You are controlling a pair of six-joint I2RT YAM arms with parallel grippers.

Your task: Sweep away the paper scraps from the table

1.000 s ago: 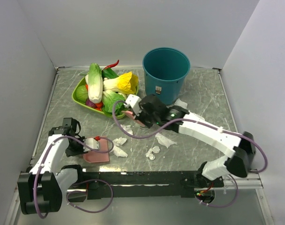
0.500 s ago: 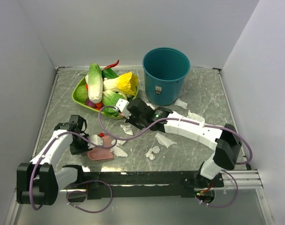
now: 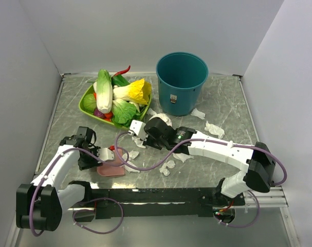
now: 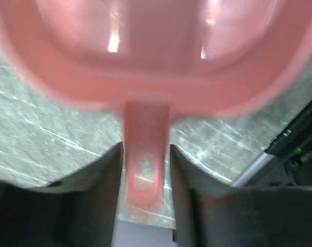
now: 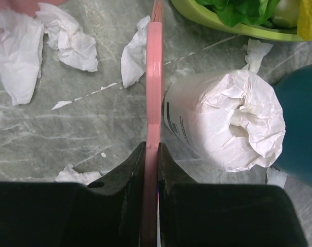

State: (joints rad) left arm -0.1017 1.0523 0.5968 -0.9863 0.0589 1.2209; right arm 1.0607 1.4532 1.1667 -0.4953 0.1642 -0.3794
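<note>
Several paper scraps lie on the grey marble table, some near the bucket. In the right wrist view, scraps sit left of a thin pink brush. My right gripper is shut on its handle, and in the top view this gripper reaches toward the pink dustpan. The dustpan lies flat on the table. Its handle runs between the fingers of my left gripper, which are loose around it.
An upright white tissue roll stands right beside the brush. A teal bucket is at the back. A green tray of vegetables sits at the back left. White walls enclose the table.
My right arm has lowered the brush and drawn it slightly forward, toward the dustpan. The left gripper and dustpan shifted slightly right. The tissue roll now shows behind the right wrist.
</note>
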